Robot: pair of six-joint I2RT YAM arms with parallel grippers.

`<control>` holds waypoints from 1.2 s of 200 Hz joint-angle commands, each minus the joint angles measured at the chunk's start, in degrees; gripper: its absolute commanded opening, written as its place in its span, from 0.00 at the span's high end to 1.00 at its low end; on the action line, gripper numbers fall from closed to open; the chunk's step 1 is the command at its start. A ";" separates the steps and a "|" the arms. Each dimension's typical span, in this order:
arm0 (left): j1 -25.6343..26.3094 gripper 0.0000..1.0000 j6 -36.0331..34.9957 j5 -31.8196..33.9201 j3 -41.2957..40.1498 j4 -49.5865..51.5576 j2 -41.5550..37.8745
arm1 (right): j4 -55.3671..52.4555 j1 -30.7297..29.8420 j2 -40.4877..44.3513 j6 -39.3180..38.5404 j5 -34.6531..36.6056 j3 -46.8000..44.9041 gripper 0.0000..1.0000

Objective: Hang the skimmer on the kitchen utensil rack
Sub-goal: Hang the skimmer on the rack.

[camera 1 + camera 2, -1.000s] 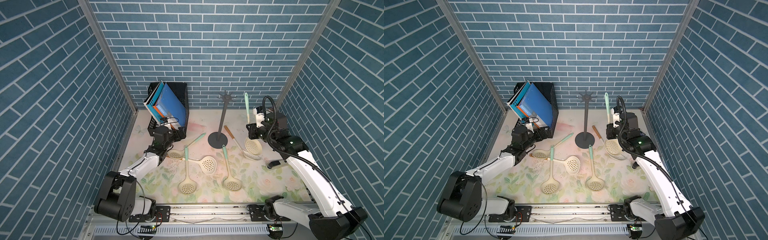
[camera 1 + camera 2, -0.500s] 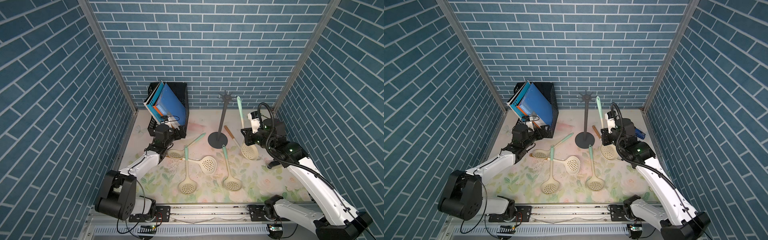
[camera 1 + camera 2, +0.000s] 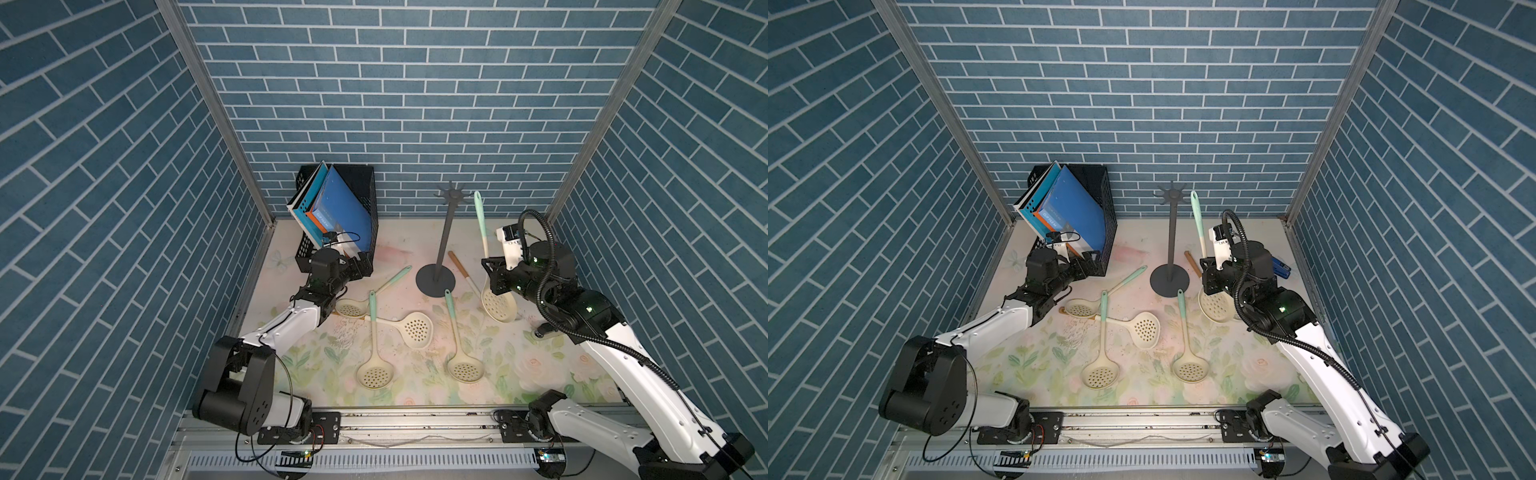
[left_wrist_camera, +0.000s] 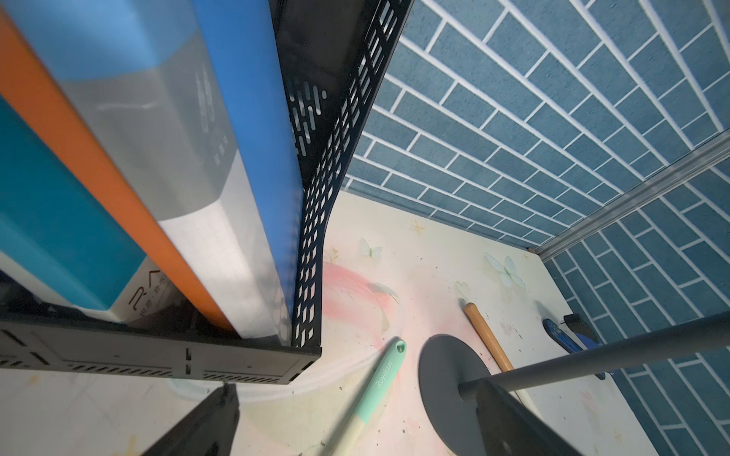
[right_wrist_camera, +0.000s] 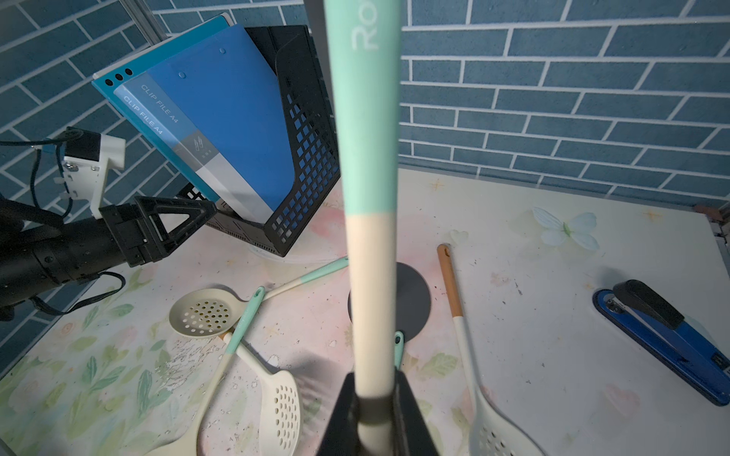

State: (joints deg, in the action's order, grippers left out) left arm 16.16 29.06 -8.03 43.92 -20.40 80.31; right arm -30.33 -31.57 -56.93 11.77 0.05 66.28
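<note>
The skimmer (image 3: 481,226) looks light, stiff and smooth. The right gripper (image 5: 373,398) clamps its jaws low on the cream handle, leaving the tip free for the kitchen utensil rack (image 3: 446,237). The left gripper (image 3: 358,268) has its jaws wide and empty.

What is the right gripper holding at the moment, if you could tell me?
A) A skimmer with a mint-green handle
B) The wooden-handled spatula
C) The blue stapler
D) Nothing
A: in the right wrist view the right gripper is shut on the cream part of the handle of the skimmer. In a top view the skimmer stands upright, mint end up, beside the kitchen utensil rack.
</note>
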 commanded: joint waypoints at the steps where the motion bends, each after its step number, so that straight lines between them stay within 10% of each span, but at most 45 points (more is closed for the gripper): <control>1: 0.27 0.00 -0.64 -0.40 0.47 -0.34 0.42 | 1.65 -0.49 1.47 1.00 1.10 -1.27 1.00; 240: 0.27 0.00 -1.07 -0.36 -1.03 -0.78 0.42 | 4.83 -1.33 -3.72 0.99 -1.00 -2.29 1.00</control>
State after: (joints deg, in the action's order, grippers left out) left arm 16.16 28.88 -8.19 43.59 -20.45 80.34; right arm -28.21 -32.64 -59.48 12.19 -0.36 64.10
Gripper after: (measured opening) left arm 0.997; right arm 0.143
